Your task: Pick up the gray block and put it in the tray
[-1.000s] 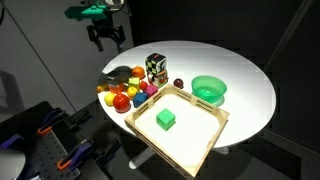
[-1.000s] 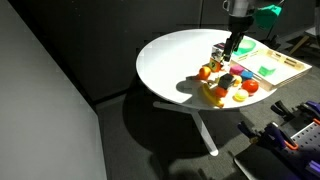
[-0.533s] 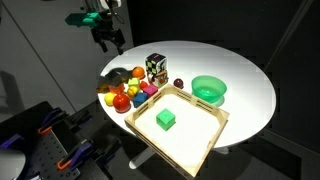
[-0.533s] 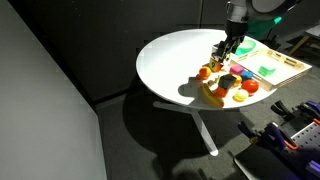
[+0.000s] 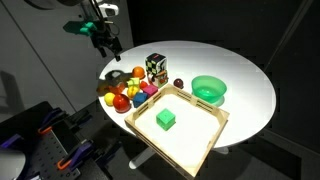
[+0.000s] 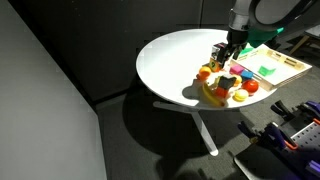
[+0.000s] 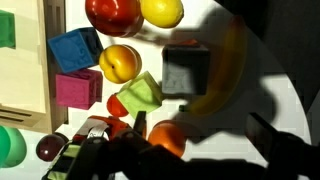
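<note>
Hidden or unclear: in the wrist view the lower edge is dark, and the pincer's parts merge with shadow there, so you cannot make out the fingertips. The tray [image 7: 25, 60] is cut off at the left edge. In the first exterior view the gray block is too small to pick out of the pile with certainty.

Gray block [image 7: 185, 70]: a plain, matte, dark gray cube. It lies on a red-orange block in the pile, just beside a banana [image 7: 228, 72] and near a light green block [image 7: 138, 97] and a peach [image 7: 120, 63]. It is outside the tray [image 5: 195, 140], which holds a green cube [image 5: 166, 119].

Pincer [image 5: 111, 47]: in an exterior view your fingers stand apart, pointing down above the pile. They hold nothing and touch nothing.
</note>
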Available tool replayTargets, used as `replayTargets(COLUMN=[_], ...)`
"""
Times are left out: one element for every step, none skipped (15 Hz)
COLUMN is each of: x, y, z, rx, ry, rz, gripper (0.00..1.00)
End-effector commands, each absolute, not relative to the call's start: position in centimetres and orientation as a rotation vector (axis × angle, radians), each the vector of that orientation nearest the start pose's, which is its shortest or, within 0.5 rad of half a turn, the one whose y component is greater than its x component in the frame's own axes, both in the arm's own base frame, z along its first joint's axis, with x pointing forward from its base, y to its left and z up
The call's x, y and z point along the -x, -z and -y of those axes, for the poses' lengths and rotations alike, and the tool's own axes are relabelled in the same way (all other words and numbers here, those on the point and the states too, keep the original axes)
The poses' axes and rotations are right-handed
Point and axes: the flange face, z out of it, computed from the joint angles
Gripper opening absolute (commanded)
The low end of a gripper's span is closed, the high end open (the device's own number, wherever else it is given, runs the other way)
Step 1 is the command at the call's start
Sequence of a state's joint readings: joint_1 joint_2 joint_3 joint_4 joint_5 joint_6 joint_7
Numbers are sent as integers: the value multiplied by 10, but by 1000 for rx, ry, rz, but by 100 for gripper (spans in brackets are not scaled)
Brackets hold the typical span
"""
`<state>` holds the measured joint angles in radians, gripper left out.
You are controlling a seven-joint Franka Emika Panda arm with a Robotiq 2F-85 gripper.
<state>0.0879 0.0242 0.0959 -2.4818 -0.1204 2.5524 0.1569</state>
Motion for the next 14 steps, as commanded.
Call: replayTargets(x=[-464, -463, -462, -462, -462, -461, -461, -461, -461, -461, -461, -461, -462, -462], y=[-273, -269, -265, -261, -258, -254, -251, -248, -246, -244, -243, -242, -241, -241], z=[-92, -93, -93, -93, -93, -94, -94, -94, -94, -94, -94, -93, -92, -92], rx=[3186, 3183, 3181, 3179, 3176, 3174, 3168, 3167, 3164, 3155, 3139, 3111, 3093, 3070], ry=[81, 66, 53, 40, 28, 17, 5, -3, -10, -13, -14, -7, -7, -3], rz=[204, 212, 216, 218, 220, 222, 225, 225, 224, 225, 228, 234, 229, 232], gripper=[100, 100, 100, 100, 100, 100, 100, 100, 100, 100, 100, 100, 100, 100])
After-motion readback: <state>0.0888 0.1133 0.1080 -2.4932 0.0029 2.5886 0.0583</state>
